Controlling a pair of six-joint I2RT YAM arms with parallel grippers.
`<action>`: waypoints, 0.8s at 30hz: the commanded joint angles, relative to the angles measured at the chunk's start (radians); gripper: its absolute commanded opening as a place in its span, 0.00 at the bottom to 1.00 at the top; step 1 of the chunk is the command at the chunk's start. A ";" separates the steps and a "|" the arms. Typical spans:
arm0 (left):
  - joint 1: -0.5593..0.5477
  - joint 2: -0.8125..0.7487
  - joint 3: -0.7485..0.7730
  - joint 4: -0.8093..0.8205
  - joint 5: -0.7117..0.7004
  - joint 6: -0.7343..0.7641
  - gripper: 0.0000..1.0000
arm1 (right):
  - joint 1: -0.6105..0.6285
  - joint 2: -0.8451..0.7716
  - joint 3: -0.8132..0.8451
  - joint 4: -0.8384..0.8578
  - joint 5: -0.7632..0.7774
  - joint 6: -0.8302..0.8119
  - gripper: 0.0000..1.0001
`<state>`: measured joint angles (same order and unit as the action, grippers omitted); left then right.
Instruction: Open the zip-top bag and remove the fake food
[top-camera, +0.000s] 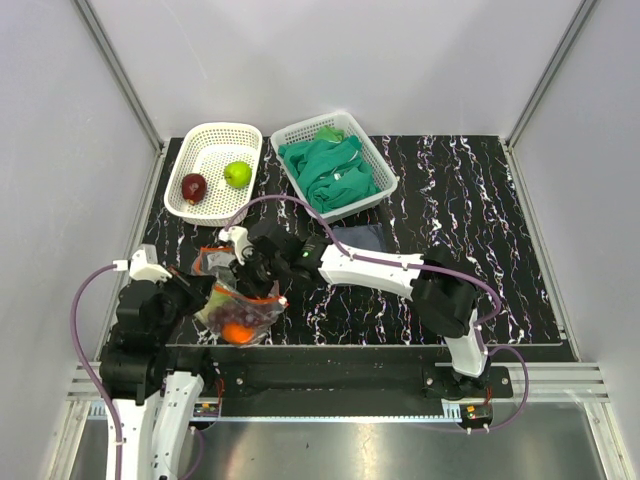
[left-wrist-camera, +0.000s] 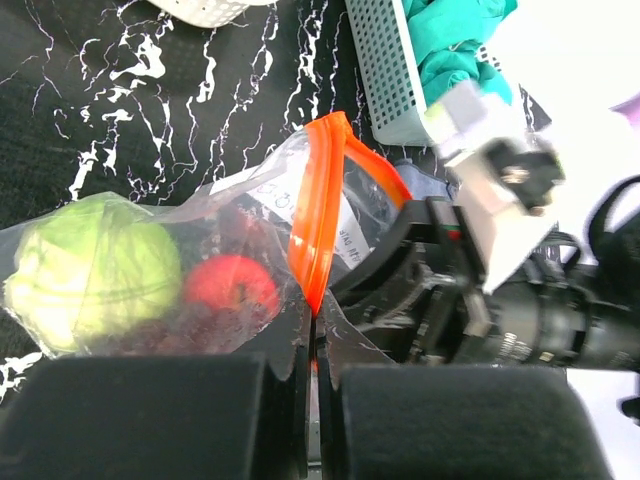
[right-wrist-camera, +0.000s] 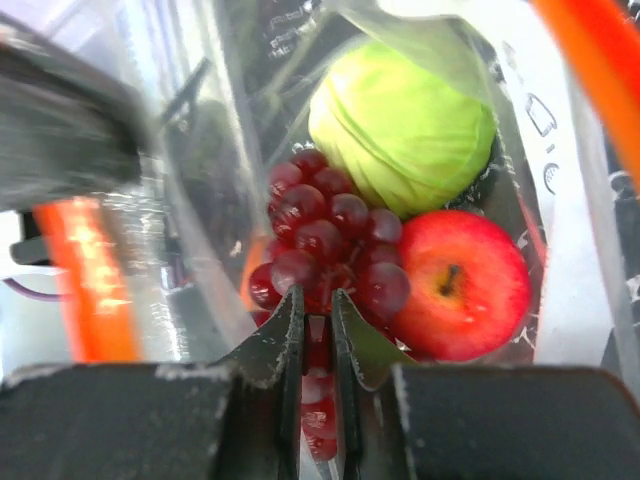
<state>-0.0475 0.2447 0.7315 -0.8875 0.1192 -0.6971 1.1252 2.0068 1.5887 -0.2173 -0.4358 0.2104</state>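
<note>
The clear zip-top bag lies near the table's front left, mouth open, its orange-red zip strip raised. My left gripper is shut on that strip at the bag's edge; it also shows in the top view. My right gripper reaches inside the bag from the right and is shut on the dark purple grapes. Beside the grapes lie a pale green cabbage and a red apple. An orange sits at the bag's bottom.
A white basket at the back left holds a dark red apple and a green apple. A second basket holds green cloths. A dark grey-blue cloth lies behind the right arm.
</note>
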 joint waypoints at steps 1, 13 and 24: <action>0.003 0.028 -0.004 0.090 0.020 0.013 0.00 | -0.002 -0.086 0.085 0.010 0.019 0.007 0.01; 0.003 0.008 -0.030 0.091 0.083 0.045 0.00 | -0.021 -0.083 0.218 -0.011 0.115 -0.008 0.00; 0.003 -0.009 -0.061 0.071 0.054 0.051 0.00 | -0.042 -0.172 0.237 -0.036 0.149 -0.028 0.00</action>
<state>-0.0448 0.2409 0.6853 -0.8368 0.1822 -0.6651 1.0866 1.9476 1.7576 -0.2901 -0.2970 0.1928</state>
